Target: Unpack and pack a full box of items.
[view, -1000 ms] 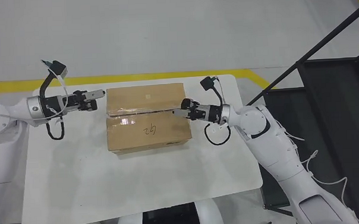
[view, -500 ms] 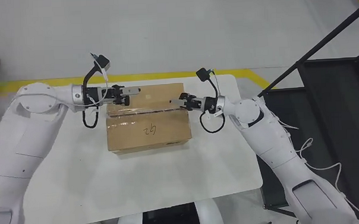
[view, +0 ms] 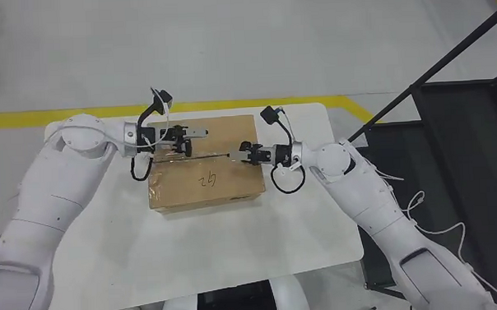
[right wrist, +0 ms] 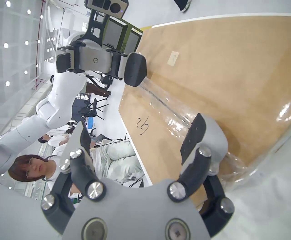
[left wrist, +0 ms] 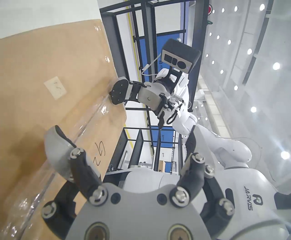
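Box (view: pixel 201 175) sits closed, with both grippers over its top. Left gripper (view: pixel 192 135) is spread wide and holds nothing. In its wrist view one finger (left wrist: pixel 56 145) lies low beside the clear tape (left wrist: pixel 91 116) on the centre seam; can't tell if it's touching. Right gripper (view: pixel 240 154) is also spread wide and empty. One pad (right wrist: pixel 193 136) is over the tape at the end of the box on the robot's right. The grippers face each other along the seam from opposite ends. Small pale label (right wrist: pixel 173 58) is on the far flap, handwritten mark (view: pixel 207 181) on the near flap. Box is on the white table (view: pixel 194 247), toward the far edge, roughly centred. Yellow floor line (view: pixel 66 116) runs beyond the table, black frame (view: pixel 461 123) stands off to the robot's right.
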`<state>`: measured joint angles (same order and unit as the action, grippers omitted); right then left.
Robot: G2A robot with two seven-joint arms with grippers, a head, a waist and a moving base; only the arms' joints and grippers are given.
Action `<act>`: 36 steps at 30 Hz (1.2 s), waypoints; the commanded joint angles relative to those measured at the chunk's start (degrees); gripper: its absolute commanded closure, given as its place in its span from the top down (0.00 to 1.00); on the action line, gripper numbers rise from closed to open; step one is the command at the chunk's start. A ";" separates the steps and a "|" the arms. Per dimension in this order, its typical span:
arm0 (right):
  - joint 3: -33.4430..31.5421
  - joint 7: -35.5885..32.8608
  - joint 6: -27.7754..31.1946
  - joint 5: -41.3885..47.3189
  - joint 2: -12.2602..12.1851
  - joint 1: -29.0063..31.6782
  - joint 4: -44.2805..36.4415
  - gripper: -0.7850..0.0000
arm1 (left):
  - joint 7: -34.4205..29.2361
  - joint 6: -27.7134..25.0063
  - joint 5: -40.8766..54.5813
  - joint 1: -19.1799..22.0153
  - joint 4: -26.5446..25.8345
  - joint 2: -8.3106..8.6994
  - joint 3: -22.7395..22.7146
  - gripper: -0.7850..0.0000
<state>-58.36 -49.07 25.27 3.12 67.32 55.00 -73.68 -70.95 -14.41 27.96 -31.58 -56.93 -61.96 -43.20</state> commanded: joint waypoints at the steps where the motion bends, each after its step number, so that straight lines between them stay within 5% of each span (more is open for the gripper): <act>1: 0.40 -0.08 0.03 0.32 0.11 -0.03 0.03 1.00 | -0.27 -0.18 0.60 0.08 0.97 -0.49 0.41 1.00; 10: -0.74 -1.30 1.56 3.61 -0.02 -0.02 -0.64 1.00 | -2.26 -2.08 3.69 0.63 1.94 -2.15 1.01 1.00; 24: 0.72 -1.43 0.83 5.24 0.51 -0.84 3.22 1.00 | -4.15 -3.29 4.20 2.24 10.48 -5.33 3.52 1.00; 36: -6.27 -2.86 1.95 4.46 -1.55 1.39 2.17 1.00 | -5.43 -4.17 0.45 1.21 11.51 -1.83 -3.60 1.00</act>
<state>-64.07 -51.68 27.22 7.63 65.95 56.01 -71.25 -76.43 -18.76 28.73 -30.00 -45.13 -64.31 -45.84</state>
